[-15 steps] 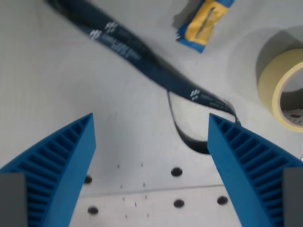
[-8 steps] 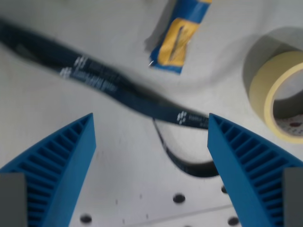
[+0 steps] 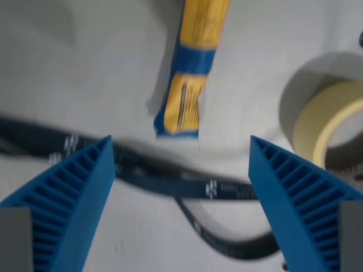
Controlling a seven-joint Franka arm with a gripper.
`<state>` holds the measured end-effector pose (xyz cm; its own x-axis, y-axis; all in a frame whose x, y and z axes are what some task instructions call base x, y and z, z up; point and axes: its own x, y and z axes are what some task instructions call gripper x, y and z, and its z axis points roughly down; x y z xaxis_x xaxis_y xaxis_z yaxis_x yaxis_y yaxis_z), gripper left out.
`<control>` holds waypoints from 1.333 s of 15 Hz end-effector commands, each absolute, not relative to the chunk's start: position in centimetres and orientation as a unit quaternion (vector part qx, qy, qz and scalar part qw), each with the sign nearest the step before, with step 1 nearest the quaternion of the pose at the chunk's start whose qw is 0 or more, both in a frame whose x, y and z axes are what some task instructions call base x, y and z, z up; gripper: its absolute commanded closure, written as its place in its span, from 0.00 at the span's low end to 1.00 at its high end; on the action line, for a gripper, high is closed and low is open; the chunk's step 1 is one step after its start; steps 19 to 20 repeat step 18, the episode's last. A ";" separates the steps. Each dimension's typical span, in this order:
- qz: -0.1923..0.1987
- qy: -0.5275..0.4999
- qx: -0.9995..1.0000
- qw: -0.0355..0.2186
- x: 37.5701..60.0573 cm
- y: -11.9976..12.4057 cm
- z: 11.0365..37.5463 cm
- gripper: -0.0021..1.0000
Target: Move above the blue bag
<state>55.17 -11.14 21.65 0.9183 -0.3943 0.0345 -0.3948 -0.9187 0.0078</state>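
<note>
At the lower left of the frame you see one blue ribbed finger; its partner sits at the lower right. The gripper (image 3: 181, 147) has its fingers (image 3: 74, 192) spread wide, with only the dark lanyard and counter between them.

The lanyard (image 3: 170, 184) runs across the lower half of the frame, from the left edge toward the right finger, and loops downward near the centre.

The blue bag (image 3: 190, 73), blue with yellow panels, lies in the upper centre and extends past the top edge. Its lower end sits just above the lanyard. The picture is blurred, so its printing cannot be read.

To do this step well, advance toward the top of the frame until the bag is centred between the fingers. Hold height and keep the fingers spread.

A roll of tape (image 3: 326, 127) stands at the right edge, well apart from the bag. Do not drift toward it.
</note>
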 end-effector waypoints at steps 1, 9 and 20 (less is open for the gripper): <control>0.004 -0.308 0.951 -0.004 56.6 -12.0 20.6 0.00; 0.011 -0.310 0.951 -0.006 58.0 -13.4 16.7 0.00; 0.003 -0.289 0.957 -0.011 58.7 -13.9 15.2 0.00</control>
